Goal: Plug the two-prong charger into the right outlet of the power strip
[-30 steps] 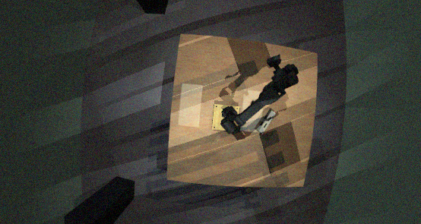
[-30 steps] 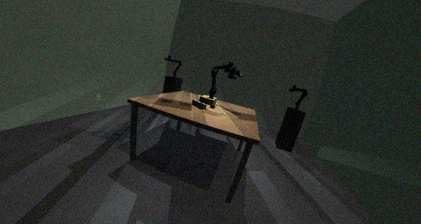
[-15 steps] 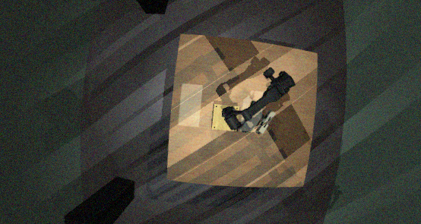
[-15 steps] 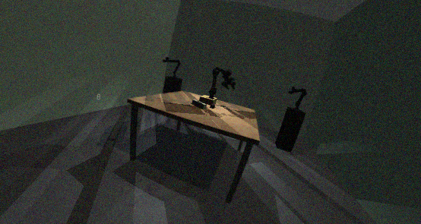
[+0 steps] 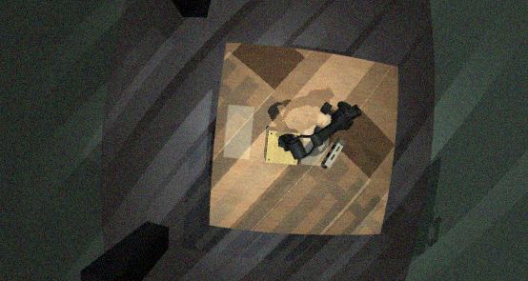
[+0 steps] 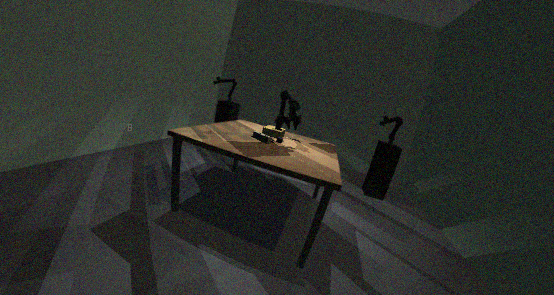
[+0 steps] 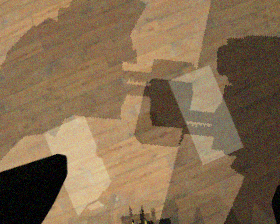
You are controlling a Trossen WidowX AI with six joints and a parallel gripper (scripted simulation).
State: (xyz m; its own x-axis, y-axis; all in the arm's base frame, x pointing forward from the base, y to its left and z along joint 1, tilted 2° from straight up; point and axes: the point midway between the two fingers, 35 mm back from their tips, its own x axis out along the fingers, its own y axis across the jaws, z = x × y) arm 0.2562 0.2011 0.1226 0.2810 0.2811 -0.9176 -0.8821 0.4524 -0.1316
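Observation:
The grey power strip lies on the wooden table next to the arm's yellow base plate; it also shows as a dark bar in the exterior view. My gripper hangs over the table beyond the strip, open and empty. In the wrist view its dark fingers frame the bottom corners. The strip's outlets are too small to tell apart.
The table stands in a dim room. Dark pedestals with arms stand behind it and to its right. The table top bears lighter and darker patches and the arm's shadows.

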